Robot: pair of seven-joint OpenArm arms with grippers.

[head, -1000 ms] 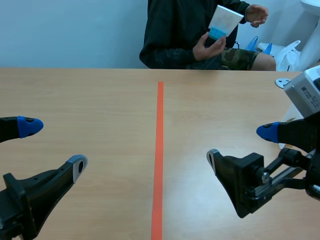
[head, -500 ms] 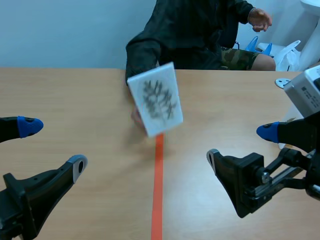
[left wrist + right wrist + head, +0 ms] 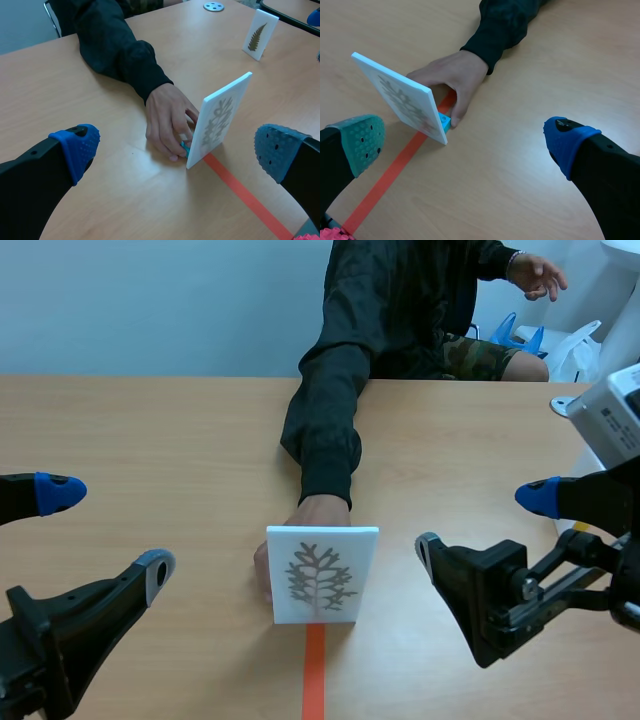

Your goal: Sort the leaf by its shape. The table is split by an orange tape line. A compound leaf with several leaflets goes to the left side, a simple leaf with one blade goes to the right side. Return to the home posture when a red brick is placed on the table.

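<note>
A white card [image 3: 322, 575] printed with a grey, branching, many-lobed leaf stands upright on the orange tape line [image 3: 314, 680], between my two arms. A person's hand [image 3: 300, 525] holds it from behind, at its small cyan base [image 3: 442, 122]. My left gripper [image 3: 108, 533] is open, low at the left, well apart from the card [image 3: 217, 120]. My right gripper [image 3: 485, 524] is also open at the right, a short way from the card [image 3: 402, 100]. Nothing is between either pair of fingers.
The person's dark sleeve [image 3: 325, 430] stretches across the table's middle from the far side. A second white card with a fern leaf [image 3: 259, 34] stands on the right side. A small metal disc [image 3: 565, 405] lies near the far right edge.
The person brought the card from their lap across the table and set it upright on the tape line. Neither gripper has moved.
</note>
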